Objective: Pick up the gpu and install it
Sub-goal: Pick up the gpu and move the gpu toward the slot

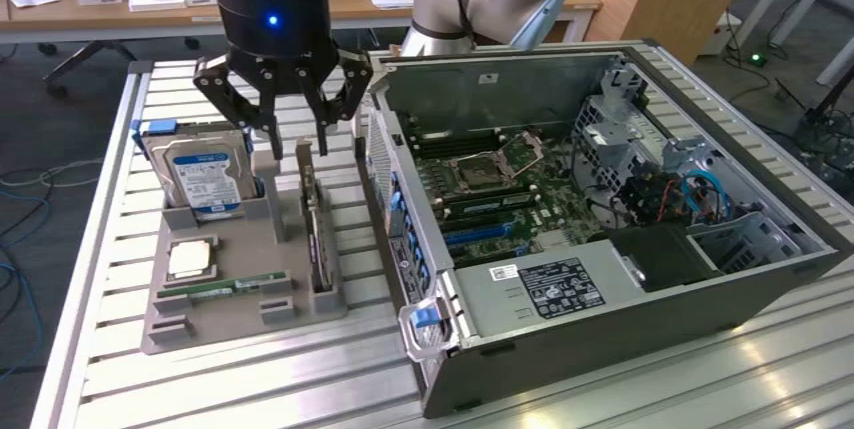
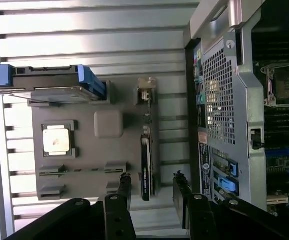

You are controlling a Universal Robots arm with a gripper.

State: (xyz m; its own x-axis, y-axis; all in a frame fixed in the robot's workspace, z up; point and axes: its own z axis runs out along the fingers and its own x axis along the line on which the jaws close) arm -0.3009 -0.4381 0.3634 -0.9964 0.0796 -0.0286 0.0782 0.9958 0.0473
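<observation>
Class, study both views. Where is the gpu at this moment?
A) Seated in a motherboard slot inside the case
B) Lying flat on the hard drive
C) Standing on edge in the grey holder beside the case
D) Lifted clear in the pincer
C: the gpu stands on edge in a slot of the grey holder next to the computer case, with the open pincer just above it, not closed on it.

Bright, even room light fell from overhead as I watched. The table [image 1: 761, 374] slats glared pale toward the exterior view's right. On the wrist view, the case [image 2: 219, 95] interior sat dim, and I saw only soft shadows around the tray [image 2: 89, 150].
</observation>
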